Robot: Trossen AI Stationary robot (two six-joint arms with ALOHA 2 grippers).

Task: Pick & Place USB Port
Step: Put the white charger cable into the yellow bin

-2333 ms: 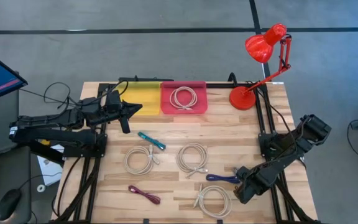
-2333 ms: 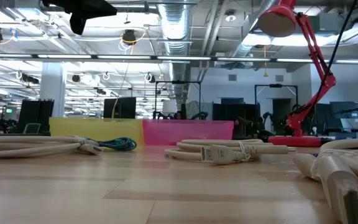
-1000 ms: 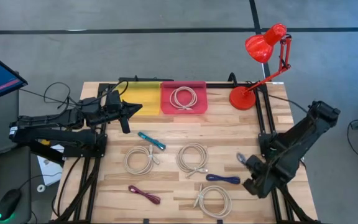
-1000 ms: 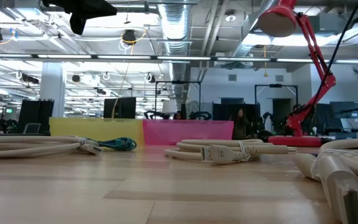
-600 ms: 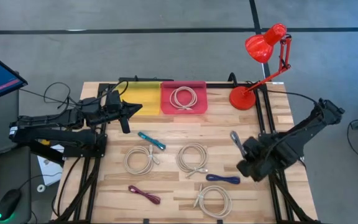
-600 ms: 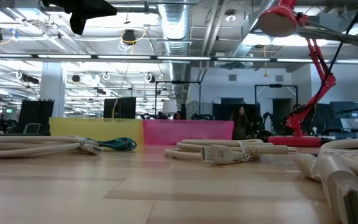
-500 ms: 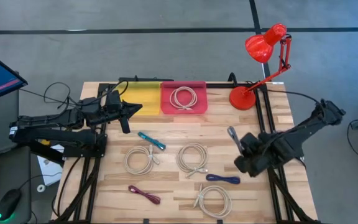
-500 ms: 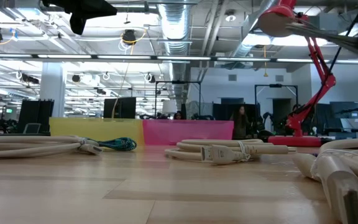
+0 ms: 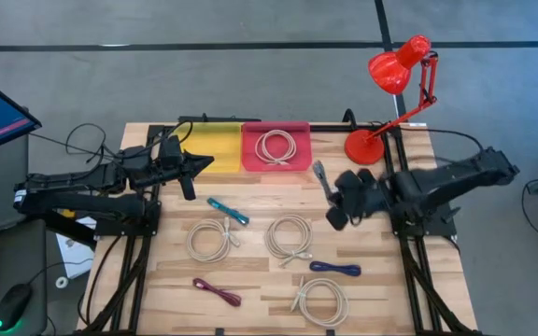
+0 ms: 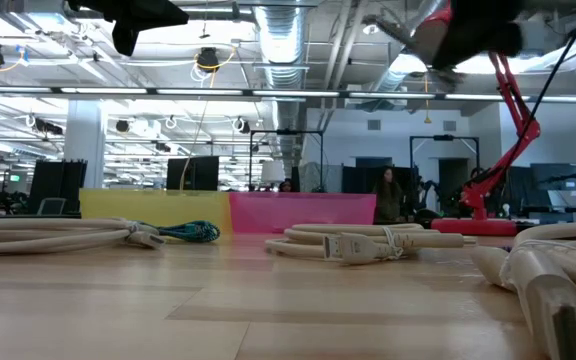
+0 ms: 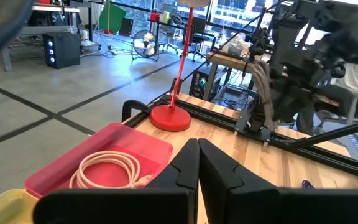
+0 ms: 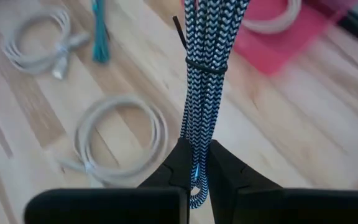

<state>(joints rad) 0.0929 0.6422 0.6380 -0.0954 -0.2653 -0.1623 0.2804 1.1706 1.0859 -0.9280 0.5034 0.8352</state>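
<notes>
A bundled black-and-white braided cable (image 12: pixel 207 56), tied with a dark band, is lifted over the table's right middle with my right gripper (image 12: pixel 194 149) shut on it; the high view shows this gripper (image 9: pixel 328 189) near the pink bin (image 9: pixel 250 131). A white cable coil (image 9: pixel 276 147) lies in that bin. My left gripper (image 11: pixel 197 152) is shut, holds nothing and hovers by the yellow bin (image 9: pixel 215 145). The high view places it at the far left (image 9: pixel 208 161). My right gripper pinches one end of the braided bundle (image 12: pixel 197 138) between its two fingers. The bundle runs on forward past the fingertips, along the fingers. It is lifted clear of the table, and its free end (image 9: pixel 318 171) points toward the far left.
On the wood lie a teal cable (image 9: pixel 227 210), three white coils (image 9: pixel 211 238) (image 9: pixel 290 235) (image 9: pixel 318 299), a blue cable (image 9: pixel 334 269) and a maroon one (image 9: pixel 218 292). A red desk lamp (image 9: pixel 386 103) stands at the far right corner.
My right gripper has carried the braided bundle from the table's near right part up toward the far edge and left, toward the pink bin, turning as it went. The bundle stays lifted clear.
</notes>
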